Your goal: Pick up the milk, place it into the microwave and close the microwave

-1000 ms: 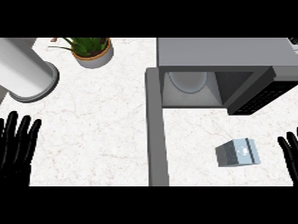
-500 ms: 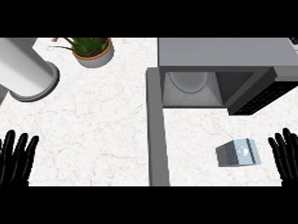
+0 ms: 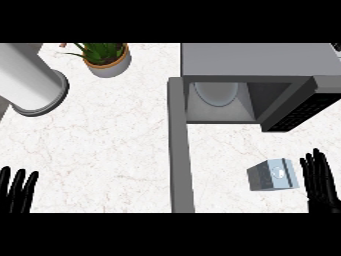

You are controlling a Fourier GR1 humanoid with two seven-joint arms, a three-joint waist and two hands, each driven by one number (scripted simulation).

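You have one view only, from the robot's head, looking steeply down onto the white marbled tabletop (image 3: 106, 145). Take the open microwave (image 3: 254, 80) as your landmark: it fills the upper right, seen from above. The tabletop spreads left of it and below it toward you, fairly near.

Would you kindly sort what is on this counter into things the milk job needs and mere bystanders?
Needed: small grey milk carton; open grey microwave with its door swung out; right hand.
Bystanders: potted green plant; tall white cylinder; left hand, drawing back.
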